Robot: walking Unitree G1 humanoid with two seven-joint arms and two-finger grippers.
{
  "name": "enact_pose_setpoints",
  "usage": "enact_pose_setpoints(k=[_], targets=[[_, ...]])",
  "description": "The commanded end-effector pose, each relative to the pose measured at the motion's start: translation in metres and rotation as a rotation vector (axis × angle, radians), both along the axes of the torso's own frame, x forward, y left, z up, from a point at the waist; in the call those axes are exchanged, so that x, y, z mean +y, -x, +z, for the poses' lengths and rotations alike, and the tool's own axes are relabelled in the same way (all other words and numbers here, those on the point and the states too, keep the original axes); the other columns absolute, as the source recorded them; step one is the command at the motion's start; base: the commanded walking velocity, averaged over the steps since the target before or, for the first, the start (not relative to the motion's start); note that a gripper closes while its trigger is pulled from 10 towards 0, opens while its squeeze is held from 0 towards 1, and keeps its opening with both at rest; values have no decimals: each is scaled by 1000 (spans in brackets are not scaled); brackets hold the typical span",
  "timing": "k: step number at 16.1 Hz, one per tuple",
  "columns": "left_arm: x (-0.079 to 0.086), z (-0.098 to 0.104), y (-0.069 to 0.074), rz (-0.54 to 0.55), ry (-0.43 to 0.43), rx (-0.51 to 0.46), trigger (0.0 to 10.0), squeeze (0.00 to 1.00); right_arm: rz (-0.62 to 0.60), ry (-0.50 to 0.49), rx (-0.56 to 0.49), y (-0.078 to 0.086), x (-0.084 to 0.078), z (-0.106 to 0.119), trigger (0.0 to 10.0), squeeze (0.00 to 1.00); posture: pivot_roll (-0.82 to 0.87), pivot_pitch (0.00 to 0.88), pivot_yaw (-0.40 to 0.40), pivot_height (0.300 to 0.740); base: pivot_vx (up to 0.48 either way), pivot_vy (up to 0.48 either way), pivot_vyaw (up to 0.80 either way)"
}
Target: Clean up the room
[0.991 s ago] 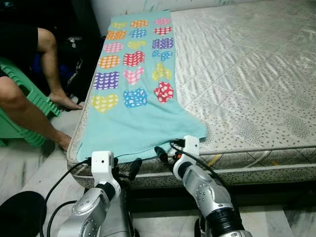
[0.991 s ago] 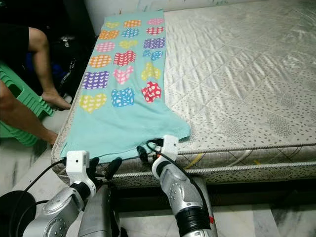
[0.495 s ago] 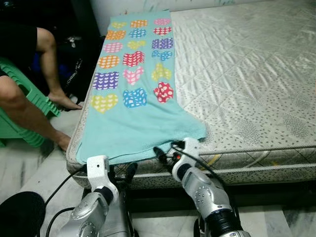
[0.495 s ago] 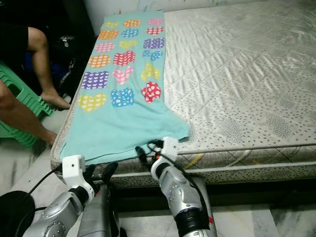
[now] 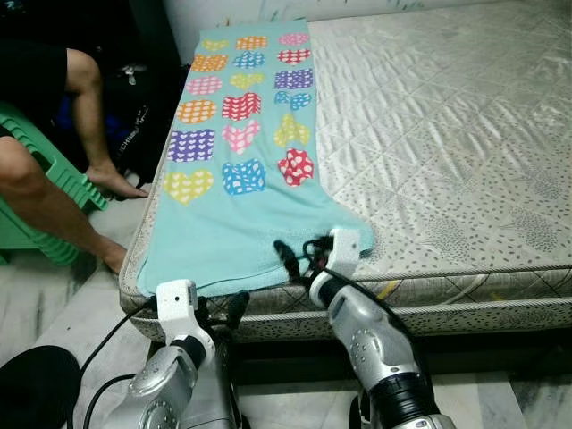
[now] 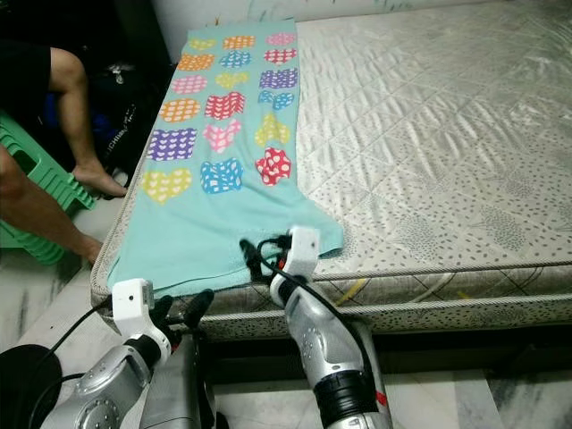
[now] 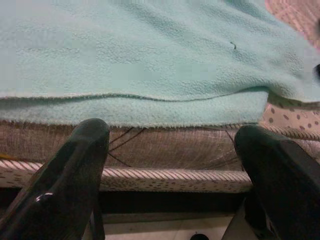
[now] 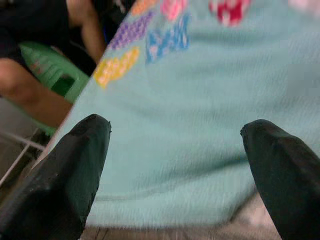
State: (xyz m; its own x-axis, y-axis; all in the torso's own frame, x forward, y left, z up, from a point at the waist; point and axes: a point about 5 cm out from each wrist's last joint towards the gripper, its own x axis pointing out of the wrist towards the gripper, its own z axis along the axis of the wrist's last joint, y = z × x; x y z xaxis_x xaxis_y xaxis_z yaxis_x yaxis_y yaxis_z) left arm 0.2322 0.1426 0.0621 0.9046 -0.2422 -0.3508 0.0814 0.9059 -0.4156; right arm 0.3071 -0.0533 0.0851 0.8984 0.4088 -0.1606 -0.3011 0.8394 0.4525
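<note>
A teal blanket (image 5: 241,170) printed with coloured hearts lies lengthwise along the left side of the mattress (image 5: 447,134), and its near hem reaches the front edge. My right gripper (image 5: 299,255) is open just over that hem; in the right wrist view the blanket (image 8: 200,125) spreads out between its fingers (image 8: 65,180). My left gripper (image 5: 221,310) is open too, lower down, in front of the mattress side. In the left wrist view its fingers (image 7: 75,175) frame the hem (image 7: 150,110) and the mattress piping beneath it.
A person sits on a green stool (image 5: 36,179) at the left, with a leg (image 5: 54,206) and a foot (image 5: 116,183) close to the bed's corner. A black round object (image 5: 36,389) lies on the floor at lower left, and cables hang from my left arm. The mattress is bare to the right.
My right gripper has risen and moved forward from the mattress edge onto the blanket's hem. My left gripper has sunk slightly below the edge. The blanket has not moved.
</note>
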Motion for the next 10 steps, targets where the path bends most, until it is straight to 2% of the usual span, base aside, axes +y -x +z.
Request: enact_pose_setpoints(k=[1,4,5,6,10], targets=[[3,2,-2,6,-9,-11,10000,0,0,-60,22,16,14,-6,10000,0,5,40,105,500,0,0,0],[2,2,-5,7,-4,-23,10000,0,-91,-35,-86,9,-5,14,10000,0,-8,28,107,500,0,0,0],[2,2,-5,6,-3,-25,10000,0,-103,-33,-100,7,-7,17,10000,0,-10,26,107,500,0,0,0],[2,2,-7,3,-1,-27,10000,0,-127,-42,-127,3,-11,24,10000,0,-15,20,108,520,0,0,0],[1,1,-11,-2,-1,-28,10000,0,-138,-39,-131,0,-14,28,10000,0,-24,10,108,565,0,0,0]])
